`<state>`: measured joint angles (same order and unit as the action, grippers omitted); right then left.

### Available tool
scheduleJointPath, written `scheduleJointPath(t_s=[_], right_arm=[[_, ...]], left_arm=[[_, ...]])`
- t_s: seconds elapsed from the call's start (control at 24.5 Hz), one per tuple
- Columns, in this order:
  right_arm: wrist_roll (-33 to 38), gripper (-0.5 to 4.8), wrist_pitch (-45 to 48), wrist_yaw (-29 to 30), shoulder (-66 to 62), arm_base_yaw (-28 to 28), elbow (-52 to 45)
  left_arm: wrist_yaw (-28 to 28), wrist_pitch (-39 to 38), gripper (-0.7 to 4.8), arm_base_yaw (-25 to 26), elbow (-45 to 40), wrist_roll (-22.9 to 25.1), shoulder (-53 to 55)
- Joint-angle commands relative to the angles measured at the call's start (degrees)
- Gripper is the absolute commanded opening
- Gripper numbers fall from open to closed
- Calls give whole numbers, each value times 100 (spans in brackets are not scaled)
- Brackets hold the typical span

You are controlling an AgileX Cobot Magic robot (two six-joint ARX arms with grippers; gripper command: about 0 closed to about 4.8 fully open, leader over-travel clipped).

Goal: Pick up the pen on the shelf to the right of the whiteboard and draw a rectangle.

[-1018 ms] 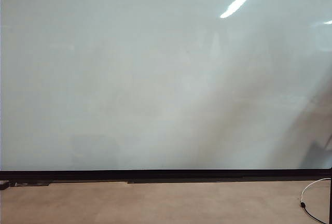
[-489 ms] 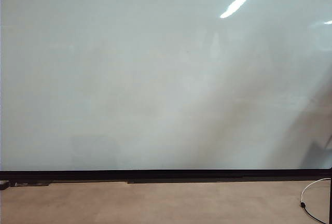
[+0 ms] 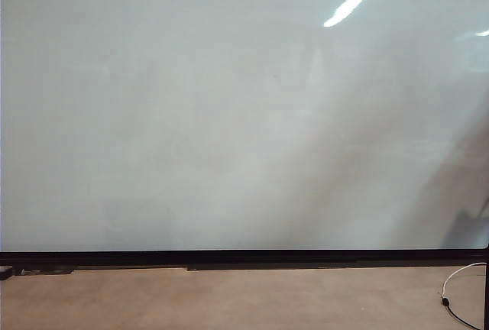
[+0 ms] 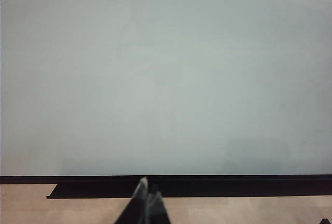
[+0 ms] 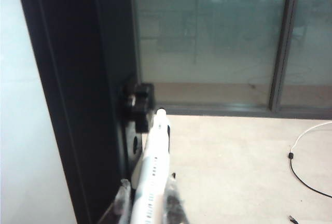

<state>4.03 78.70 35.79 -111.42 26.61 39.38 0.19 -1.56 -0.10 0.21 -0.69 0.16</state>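
**Right gripper pinching pen at board's black frame**

Right gripper [image 5: 147, 203]: translucent, cloudy fingertips [image 5: 123, 198] are sitting either side of the pen [image 5: 154, 172], narrow gap, pressing the barrel. The pen is a slim, glossy white cylinder with small dark print, pointing away toward 12 o'clock, its far end next to a blocky black bracket [image 5: 139, 105] on the matte black frame [image 5: 78, 89].

Left gripper [image 4: 147, 195]: dark tapered fingers with pale tips are meeting at a point, closed on nothing, hanging before the whiteboard's black bottom edge.

The whiteboard [image 3: 229, 116] is filling the exterior view: flat, glossy pale grey, streaked with a bright light reflection at 1 o'clock. A thin white cable [image 3: 458, 284] is curling on the beige floor at 4 o'clock.
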Motion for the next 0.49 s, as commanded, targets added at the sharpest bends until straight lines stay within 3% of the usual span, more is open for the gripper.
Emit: scheduleJointPath(t_s=[0.04,0.49], right_arm=[[46,-5,129,-140,46,55,2],[-181,-5,63,-1471,791,133,-448]], left_arm=[[2,35,-5,0,17,24,2],[2,35,-4,0,17,24,2]])
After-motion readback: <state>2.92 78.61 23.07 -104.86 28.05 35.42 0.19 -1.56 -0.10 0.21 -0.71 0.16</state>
